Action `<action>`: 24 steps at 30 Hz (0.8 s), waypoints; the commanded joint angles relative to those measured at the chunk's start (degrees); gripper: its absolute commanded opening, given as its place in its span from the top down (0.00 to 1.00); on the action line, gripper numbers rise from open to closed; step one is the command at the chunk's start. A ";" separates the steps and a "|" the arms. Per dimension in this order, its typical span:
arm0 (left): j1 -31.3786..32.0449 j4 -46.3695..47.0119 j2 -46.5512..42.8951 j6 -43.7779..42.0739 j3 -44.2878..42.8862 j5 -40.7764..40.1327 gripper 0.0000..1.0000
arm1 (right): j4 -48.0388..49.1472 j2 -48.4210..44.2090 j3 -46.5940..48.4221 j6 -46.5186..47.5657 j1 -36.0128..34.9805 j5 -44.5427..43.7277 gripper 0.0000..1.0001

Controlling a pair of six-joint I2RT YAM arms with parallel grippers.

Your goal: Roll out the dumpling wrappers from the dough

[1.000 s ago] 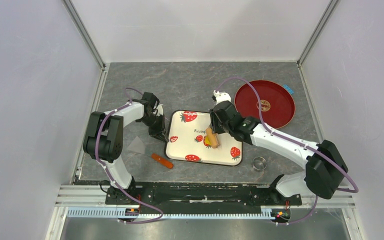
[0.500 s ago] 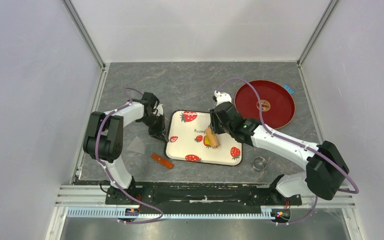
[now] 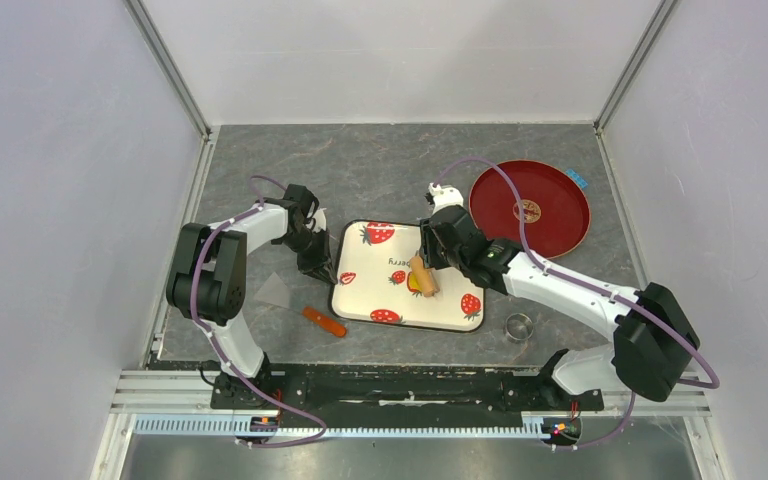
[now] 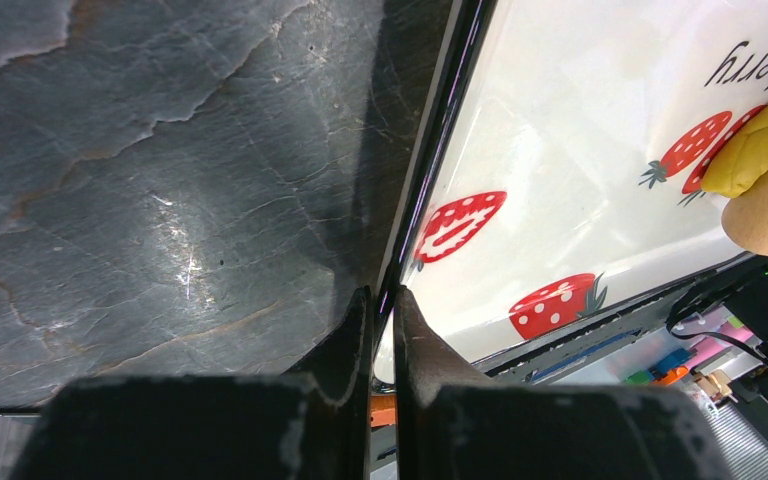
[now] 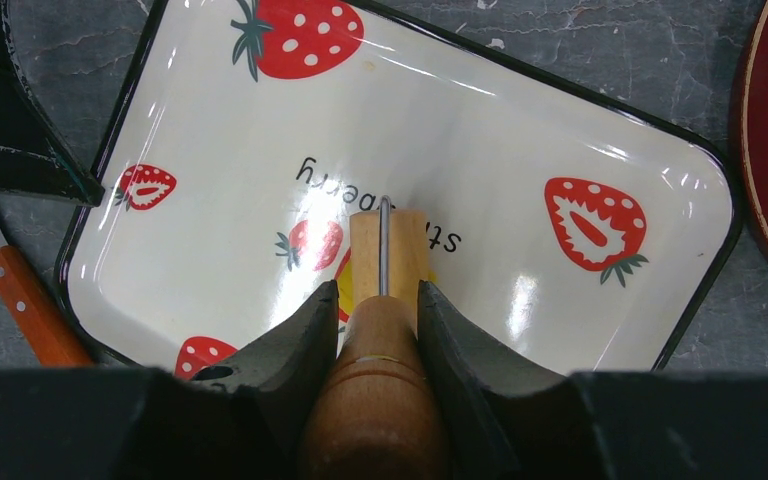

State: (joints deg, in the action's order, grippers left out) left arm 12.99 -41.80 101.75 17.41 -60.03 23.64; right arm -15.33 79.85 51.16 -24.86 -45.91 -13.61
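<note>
A white strawberry-print tray (image 3: 360, 265) lies mid-table. My right gripper (image 3: 428, 258) is shut on the handle of the tan wooden roller (image 5: 387, 300), whose barrel lies on the yellow dough (image 4: 750, 155). A thick lump of dough shows beside the roller (image 5: 343, 290); in the top view a yellow edge shows at its left side (image 3: 416, 286). My left gripper (image 4: 380, 300) is shut on the tray's dark left rim (image 4: 430, 180), also seen in the top view (image 3: 318, 266). No finished dumpling wrapper is visible.
A red round plate (image 3: 530, 208) lies at the back right. A small metal ring cutter (image 3: 518, 326) sits right of the tray's front corner. An orange-handled knife (image 3: 324, 321) lies left of the tray front, also in the right wrist view (image 5: 30, 305).
The right gripper and roller have stayed in place; the left arm and tray have not moved.
</note>
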 commanded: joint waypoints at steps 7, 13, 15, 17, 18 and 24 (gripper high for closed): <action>0.71 2.08 2.31 -1.42 0.44 -3.08 0.98 | -16.24 8.30 -5.73 -5.13 -4.08 15.54 1.00; 0.72 2.07 2.40 -1.42 0.44 -2.94 0.98 | -15.62 8.65 -5.72 -5.37 -4.44 16.13 1.00; 0.72 2.12 2.40 -1.41 0.35 -2.96 0.98 | -15.35 8.73 -5.63 -5.43 -4.57 16.47 1.00; 0.72 2.07 2.39 -1.41 0.39 -3.01 0.98 | -15.04 8.74 -5.63 -5.46 -4.72 16.82 1.00; 0.72 2.08 2.40 -1.41 0.35 -2.98 0.98 | -14.95 8.81 -5.55 -5.50 -4.79 16.98 1.00; 0.72 2.08 2.40 -1.41 0.44 -2.95 0.98 | -14.12 8.94 -6.02 -5.75 -5.07 17.64 1.00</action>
State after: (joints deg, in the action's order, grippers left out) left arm 12.99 -41.80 101.78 17.41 -60.03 23.66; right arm -15.27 80.68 51.90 -24.60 -46.87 -13.61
